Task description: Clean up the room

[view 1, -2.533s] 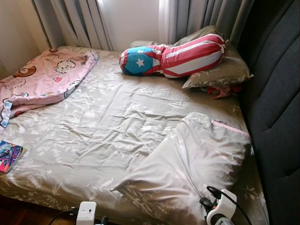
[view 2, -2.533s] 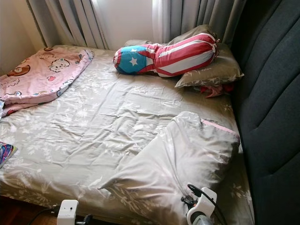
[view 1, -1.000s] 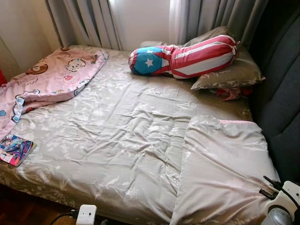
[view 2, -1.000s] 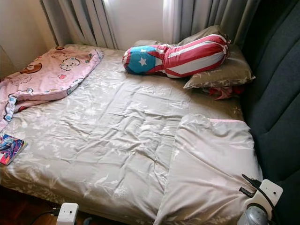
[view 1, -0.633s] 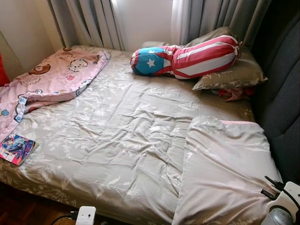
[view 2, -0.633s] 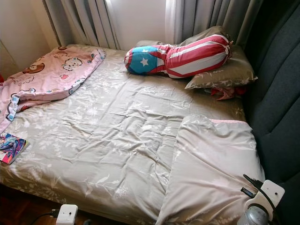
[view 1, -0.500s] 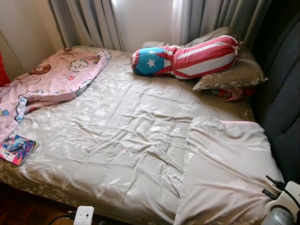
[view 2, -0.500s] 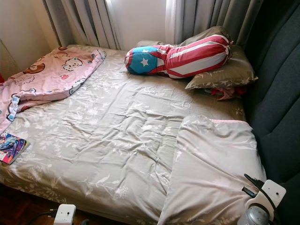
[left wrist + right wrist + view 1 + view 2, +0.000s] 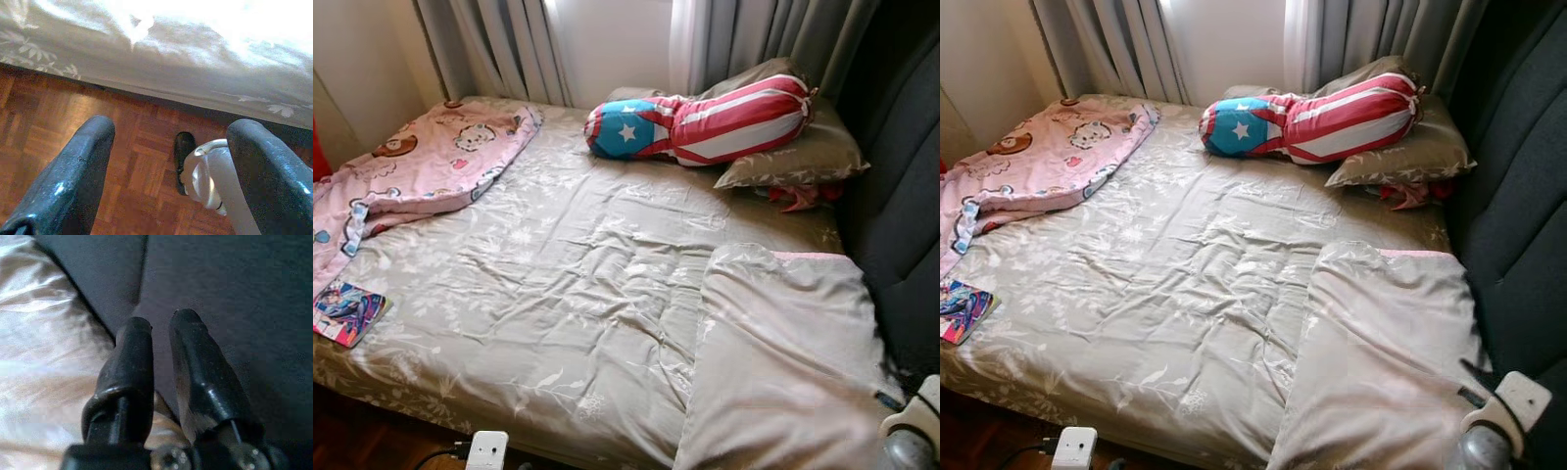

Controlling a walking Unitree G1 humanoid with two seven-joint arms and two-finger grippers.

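A grey floral blanket [image 9: 783, 362] lies flat on the bed's near right corner, against the dark headboard [image 9: 901, 225]. My right gripper [image 9: 161, 328] hovers over that blanket's edge beside the headboard, slightly open with nothing between its fingers. Its white wrist [image 9: 1508, 411] pokes in at the lower right. My left gripper [image 9: 168, 171] hangs open above the parquet floor [image 9: 58, 127] at the bed's front edge. A pink cartoon blanket [image 9: 421, 162] is crumpled at the far left. A colourful book [image 9: 347, 313] lies near the left front edge.
A flag-patterned bolster [image 9: 705, 122] rests on a grey pillow [image 9: 798, 157] at the far right, with a red cloth [image 9: 798, 196] tucked beneath. Grey curtains [image 9: 499, 49] hang behind the bed. The grey sheet [image 9: 558, 284] is wrinkled across the middle.
The near blanket, lifted and folded 2.5 s ago, now lies flat by the headboard. My right arm has drawn back toward the lower right. The camera shifted slightly.
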